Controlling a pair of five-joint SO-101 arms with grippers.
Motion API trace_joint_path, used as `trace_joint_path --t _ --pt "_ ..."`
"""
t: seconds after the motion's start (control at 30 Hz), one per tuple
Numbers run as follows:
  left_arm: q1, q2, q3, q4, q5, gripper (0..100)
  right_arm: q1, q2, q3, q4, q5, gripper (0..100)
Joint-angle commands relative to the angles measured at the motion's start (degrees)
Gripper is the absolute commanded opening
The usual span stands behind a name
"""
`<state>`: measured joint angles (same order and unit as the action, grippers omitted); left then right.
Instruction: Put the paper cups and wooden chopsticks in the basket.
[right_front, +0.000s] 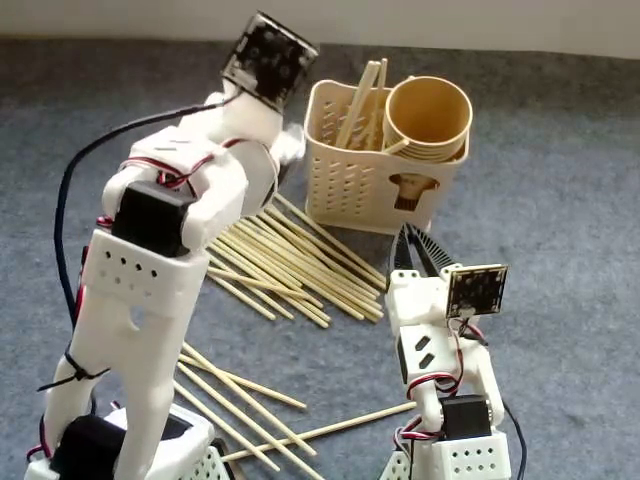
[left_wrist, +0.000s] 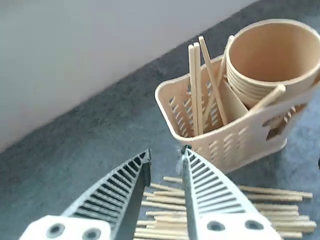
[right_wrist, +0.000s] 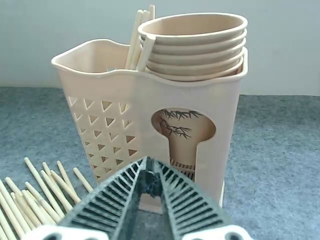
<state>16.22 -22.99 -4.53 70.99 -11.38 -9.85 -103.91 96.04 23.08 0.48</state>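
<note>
At the back of the bench (right_front: 560, 300), the basket (right_front: 345, 190) stands upright on the grey cover. Stack of paper cups (right_front: 430, 115) is nested in one end of it, rims above the wall. A few wooden chopsticks (right_front: 358, 100) stand upright in the other end, and one leans across the cup stack. Most of the sticks aren't in. A loose pile (right_front: 290, 265) lies flat on the bench beside the basket's perforated side, roughly parallel. A smaller scatter (right_front: 240, 405) lies nearer the arm bases, with one long stick (right_front: 330, 430) crossing toward the right arm's base. Left arm (right_front: 170, 250) is over the pile. In its wrist view the left jaws are spread, with nothing between them, tips above the pile and pointing at the basket's corner. Right arm (right_front: 445, 340) sits low in front of the basket's cut-out side. Right jaws are clenched tip to tip on nothing visible, just short of the wall.
</note>
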Motion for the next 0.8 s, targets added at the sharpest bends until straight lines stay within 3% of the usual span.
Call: trace_joint_path --t 0.0,0.13,0.27,0.57,0.77 --pt "-0.75 -2.77 -2.15 7.65 -8.26 12 0.66 -0.48 7.08 -0.84 0.79 0.6" --pt "-0.75 -2.33 -1.36 15.56 -18.29 12 0.66 -0.48 7.08 -0.84 0.79 0.6" --pt "-1.27 -2.42 5.32 18.46 -26.37 12 0.66 -0.4 7.08 -0.75 0.79 0.6" --pt "-7.6 -2.33 24.48 12.04 -41.14 12 0.66 -0.4 7.08 -0.75 0.79 0.6" --pt "-7.96 -2.15 31.96 6.77 -41.76 16 0.66 -0.4 7.08 -0.75 0.79 0.6"
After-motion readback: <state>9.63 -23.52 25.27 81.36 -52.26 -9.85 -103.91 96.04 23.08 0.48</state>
